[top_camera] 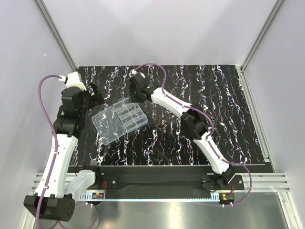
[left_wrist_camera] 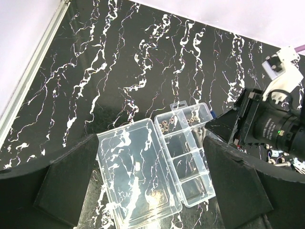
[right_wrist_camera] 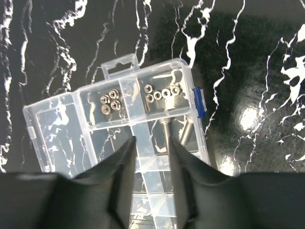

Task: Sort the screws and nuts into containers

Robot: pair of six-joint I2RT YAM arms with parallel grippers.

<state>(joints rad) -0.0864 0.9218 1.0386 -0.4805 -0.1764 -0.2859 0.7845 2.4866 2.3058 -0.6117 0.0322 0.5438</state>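
Right gripper (right_wrist_camera: pixel 151 143): the jaws are held partly apart. Nothing is seen between them, so it is judged to be empty.
Left gripper (left_wrist_camera: pixel 150 143): the jaws are spread fully wide and nothing is held.
Organiser box (right_wrist_camera: pixel 121 67): it is placed directly under the right gripper, and ahead of and below the left gripper. Its lid (left_wrist_camera: pixel 136 179) is laid open flat.
Nuts (right_wrist_camera: pixel 109 101): two groups are seen in the two compartments farthest ahead of the right fingertips (right_wrist_camera: pixel 128 148), one on each side of the divider.
Screws (right_wrist_camera: pixel 165 128): at least two are seen in the compartment just ahead of the right fingertips.
Other compartments: they are partly hidden under the right gripper, so their content cannot be told.
Loose pieces (top_camera: pixel 164 125): several small parts are scattered on the table (top_camera: pixel 228 119), behind the right gripper and beside its forearm. At least some of them look to be nuts.
Progress: the sorting is judged well begun but not finished. The loose pieces are yet to be picked and sorted.
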